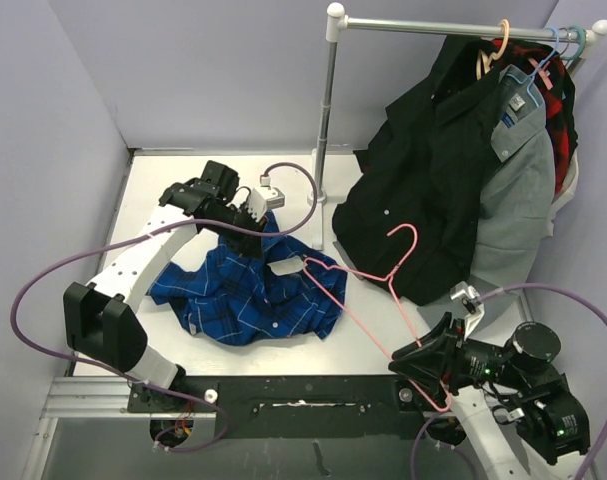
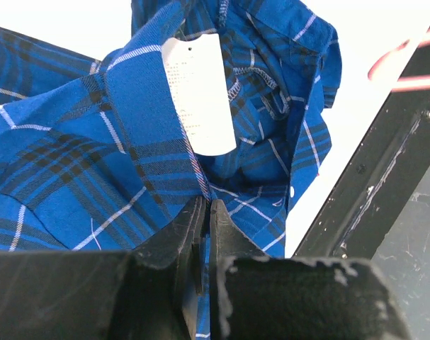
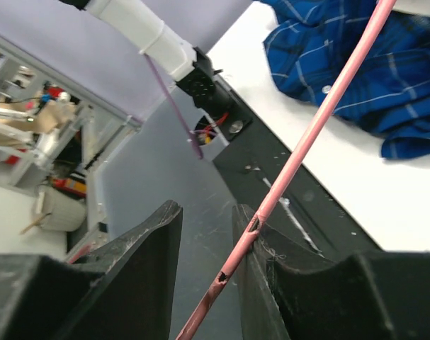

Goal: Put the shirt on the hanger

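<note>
Grip status: we see left gripper (image 2: pixel 204 207) clenched on shirt (image 2: pixel 73 163); right gripper (image 3: pixel 207 221) grasps hanger (image 3: pixel 328 106).

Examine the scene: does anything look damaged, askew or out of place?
Yes. The pink hanger has its coating chipped to dark spots where it passes the right gripper. The blue plaid shirt lies crumpled in a heap on the table, not spread flat.

blue shirt (image 1: pixel 243 295) with white plaid lines, pink hanger (image 3: pixel 318 117), white table (image 1: pixel 163 180).
</note>
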Controlling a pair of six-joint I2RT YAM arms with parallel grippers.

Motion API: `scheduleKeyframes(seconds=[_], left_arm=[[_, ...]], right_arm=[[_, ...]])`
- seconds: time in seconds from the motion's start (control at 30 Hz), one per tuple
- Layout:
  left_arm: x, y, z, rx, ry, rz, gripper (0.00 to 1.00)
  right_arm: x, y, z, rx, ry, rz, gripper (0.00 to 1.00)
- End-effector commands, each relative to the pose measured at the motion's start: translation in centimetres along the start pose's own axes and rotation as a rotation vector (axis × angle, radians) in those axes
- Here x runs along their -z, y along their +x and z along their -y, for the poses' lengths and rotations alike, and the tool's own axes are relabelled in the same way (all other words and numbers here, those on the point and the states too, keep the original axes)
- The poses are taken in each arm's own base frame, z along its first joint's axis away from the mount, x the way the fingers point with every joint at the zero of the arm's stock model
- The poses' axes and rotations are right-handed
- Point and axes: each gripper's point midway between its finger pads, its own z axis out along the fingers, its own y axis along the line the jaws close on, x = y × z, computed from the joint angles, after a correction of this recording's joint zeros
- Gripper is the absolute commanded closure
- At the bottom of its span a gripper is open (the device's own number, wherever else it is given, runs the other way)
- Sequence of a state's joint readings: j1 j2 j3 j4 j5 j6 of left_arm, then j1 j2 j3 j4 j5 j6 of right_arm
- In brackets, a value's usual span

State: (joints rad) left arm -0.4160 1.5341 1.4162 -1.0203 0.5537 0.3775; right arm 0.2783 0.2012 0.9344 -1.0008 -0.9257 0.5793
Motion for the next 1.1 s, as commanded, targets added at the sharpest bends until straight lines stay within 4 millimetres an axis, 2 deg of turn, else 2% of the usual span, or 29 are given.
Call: scheduleKeyframes(seconds=[0.0,0.07,0.17,0.23,0.4,0.53,0.63,0.8,1.0,1.07], left_arm=[[0.8,-2.1,-0.7,-0.012,-0.027,0.047,1.0],[0.9,-2.2,-0.9,-0.016,-0.035,0.046,1.0],[1.2,-2.7,-0.3,-0.017,-0.013,0.061,1.0],[1.5,-3.0,0.0,-0.016,-0.007,0.072,1.0],[1.6,-4.1,0.1,-0.024,-0.006,0.086,1.0],[1.3,-4.9,0.5,-0.018,0.019,0.08,1.0],[0.8,-5.1,0.4,-0.018,0.026,0.068,1.0],[0.2,-5.2,0.0,-0.015,0.028,0.045,1.0],[0.5,-5.3,0.1,-0.02,0.028,0.047,1.0],[0.5,-5.2,0.1,-0.024,0.023,0.045,1.0]], right_arm=[[-1.0,-0.1,-0.8,-0.099,-0.106,-0.02,1.0],[-1.6,-0.3,0.1,-0.11,-0.108,-0.003,1.0],[-2.8,-0.5,2.5,-0.121,-0.081,0.013,1.0],[-3.6,-1.4,3.8,-0.106,-0.073,0.035,1.0],[-5.7,-3.7,5.9,-0.104,-0.092,0.045,1.0],[-7.6,-4.6,7.1,-0.076,-0.092,0.017,1.0],[-9.9,-4.8,7.6,-0.06,-0.11,0.006,1.0],[-14.3,-3.5,7.8,0.014,-0.104,-0.072,1.0],[-15.7,-3.6,11.0,0.056,0.014,-0.025,1.0],[-16.0,-3.7,11.5,0.044,0.011,0.003,1.0]])
